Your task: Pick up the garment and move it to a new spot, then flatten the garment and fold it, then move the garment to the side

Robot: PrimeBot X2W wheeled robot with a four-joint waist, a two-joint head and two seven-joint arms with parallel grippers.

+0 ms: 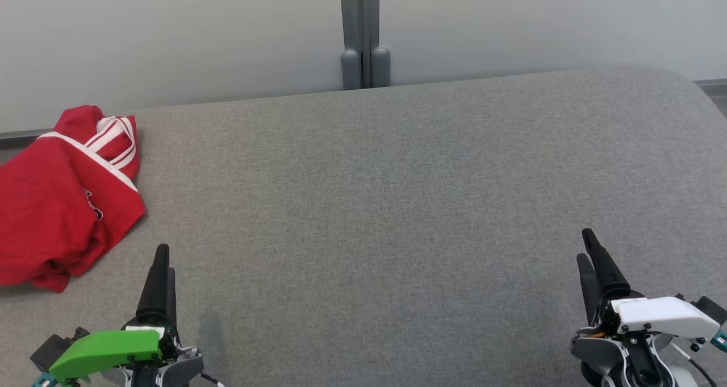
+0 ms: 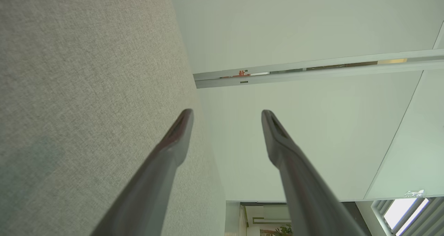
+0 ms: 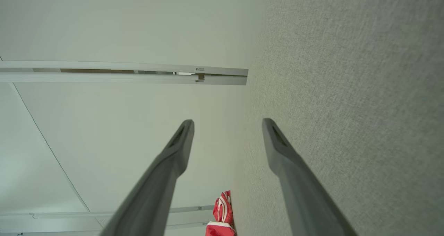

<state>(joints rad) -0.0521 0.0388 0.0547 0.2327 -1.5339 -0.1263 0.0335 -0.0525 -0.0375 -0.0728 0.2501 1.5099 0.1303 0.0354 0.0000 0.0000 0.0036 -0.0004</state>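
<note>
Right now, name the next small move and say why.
Probably swing the left gripper toward the near edge of the red garment. It lies bunched at the left end of the grey surface, ungripped, just left of and beyond that gripper, which stands open in its wrist view. The right gripper, also open, sits far off.

A grey woven-fabric surface (image 1: 397,205) spreads wide, its far right corner rounded. Behind its far edge rises a pale wall (image 1: 170,34), split near the middle by a grey upright post (image 1: 360,23) with two rounded caps (image 1: 351,69) at its foot. In the left wrist view there is a slatted window (image 2: 409,215).
</note>
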